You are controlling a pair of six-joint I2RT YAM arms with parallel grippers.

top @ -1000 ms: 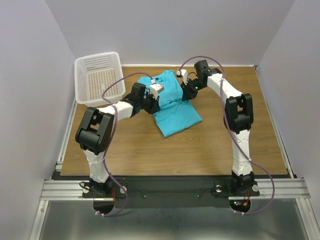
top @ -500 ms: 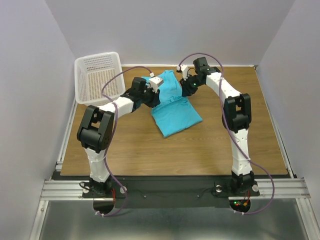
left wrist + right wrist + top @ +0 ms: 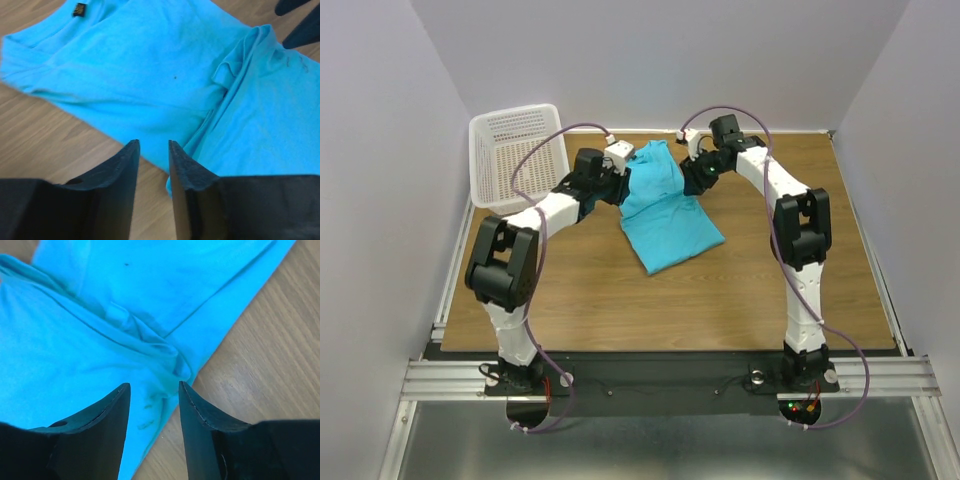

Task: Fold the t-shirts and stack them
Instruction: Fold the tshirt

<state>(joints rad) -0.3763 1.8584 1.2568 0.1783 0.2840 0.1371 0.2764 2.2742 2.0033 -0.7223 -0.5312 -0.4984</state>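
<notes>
Cloth first: we see one turquoise t-shirt [image 3: 665,208] lying on the wooden tabletop [image 3: 720,290], toward 12 o'clock from the tabletop's middle. Its lower part is folded into a rough rectangle that points to 5 o'clock, while the upper part lies mostly flat with slight wrinkles. In the left wrist view we make out the crew neck with a small dark label [image 3: 78,9] at 11 o'clock, and a raised crease [image 3: 235,62] running through the cloth at 2 o'clock.

We find the left gripper [image 3: 152,146] just above the shirt's 10 o'clock edge. Its jaws stand a narrow way apart with nothing between them; bare wood and the cloth's edge show through the gap.

We find the right gripper [image 3: 153,386] at the shirt's 1 o'clock side. Its jaws are parted a little wider and also hold nothing. Below them a puckered fold [image 3: 167,347] meets the wood.

A white mesh basket [image 3: 516,150] sits at the tabletop's 10 o'clock corner, near the left arm and apart from the shirt.
</notes>
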